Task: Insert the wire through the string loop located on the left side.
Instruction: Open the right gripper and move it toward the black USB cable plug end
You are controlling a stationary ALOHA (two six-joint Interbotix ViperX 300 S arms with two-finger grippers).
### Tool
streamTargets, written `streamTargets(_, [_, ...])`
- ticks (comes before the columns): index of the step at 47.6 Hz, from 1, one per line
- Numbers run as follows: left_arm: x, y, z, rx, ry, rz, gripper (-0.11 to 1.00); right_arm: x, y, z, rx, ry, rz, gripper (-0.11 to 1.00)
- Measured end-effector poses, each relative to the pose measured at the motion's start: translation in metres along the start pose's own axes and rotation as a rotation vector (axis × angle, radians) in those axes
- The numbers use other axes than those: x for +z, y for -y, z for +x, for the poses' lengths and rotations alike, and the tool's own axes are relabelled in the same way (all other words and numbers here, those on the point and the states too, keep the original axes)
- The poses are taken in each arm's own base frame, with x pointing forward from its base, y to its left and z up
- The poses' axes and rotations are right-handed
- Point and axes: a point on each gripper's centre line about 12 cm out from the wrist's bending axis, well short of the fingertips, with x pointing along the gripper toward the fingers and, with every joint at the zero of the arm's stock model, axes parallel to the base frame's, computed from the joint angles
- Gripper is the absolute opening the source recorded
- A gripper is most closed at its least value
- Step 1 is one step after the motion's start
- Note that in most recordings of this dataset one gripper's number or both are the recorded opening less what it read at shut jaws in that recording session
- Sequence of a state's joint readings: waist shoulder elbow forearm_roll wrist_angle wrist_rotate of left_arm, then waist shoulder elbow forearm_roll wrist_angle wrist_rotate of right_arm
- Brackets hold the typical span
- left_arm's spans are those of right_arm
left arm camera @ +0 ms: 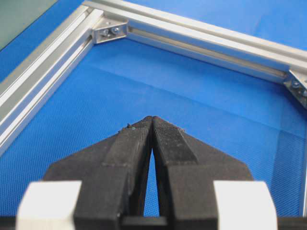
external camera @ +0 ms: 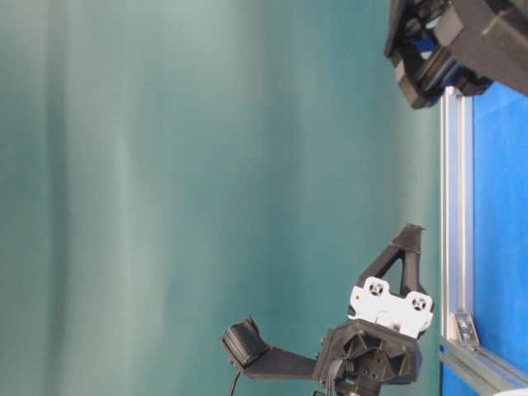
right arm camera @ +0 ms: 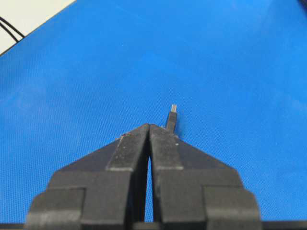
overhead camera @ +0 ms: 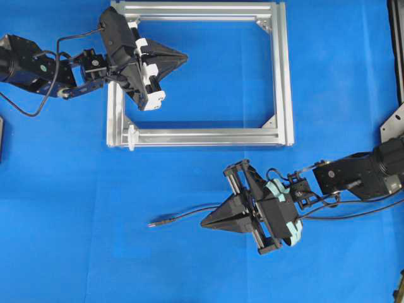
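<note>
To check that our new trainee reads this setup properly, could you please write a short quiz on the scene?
1. Fill in: in the overhead view, the string loop stands at the ____ corner of the aluminium frame.
2. True or false: the left end effector has its jaws spread wide open.
3. Where is the plug tip of the wire?
A. Inside the frame
B. On the blue mat, outside the frame
C. Already through the loop

Key: 1 lower-left; 2 false, the jaws are shut; 3 B.
</note>
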State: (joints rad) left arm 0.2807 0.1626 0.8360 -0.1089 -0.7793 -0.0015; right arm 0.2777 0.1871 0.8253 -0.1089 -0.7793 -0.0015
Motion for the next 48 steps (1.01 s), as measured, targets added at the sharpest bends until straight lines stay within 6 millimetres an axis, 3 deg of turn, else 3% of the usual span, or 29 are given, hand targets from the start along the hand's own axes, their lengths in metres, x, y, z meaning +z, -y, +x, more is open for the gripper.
streamTargets(25, [0.0005,0.0045,-0.0012,-0.021,-0.008,0.010,0.00,0.0032,0.0035,-0.0024,-0.013,-0.031,0.027,0.00])
streamTargets(32, [0.0010,0.0046,-0.0009,-0.021,-0.007,0.010,0.00,0.0028,0.0050,-0.0024,-0.026,-0.034,0.048,0.27])
streamTargets(42, [0.0010,0.0046,-0.0009,-0.021,-0.007,0.010,0.00,0.0060,0.0074,-0.0003,-0.040,-0.026,0.068,0.89])
streamTargets(48, [0.0010,0.0040,-0.0009,-0.019,-0.007,0.009,0.00,0.0063,0.0081,0.0000,-0.045,-0.026,0.074,0.88])
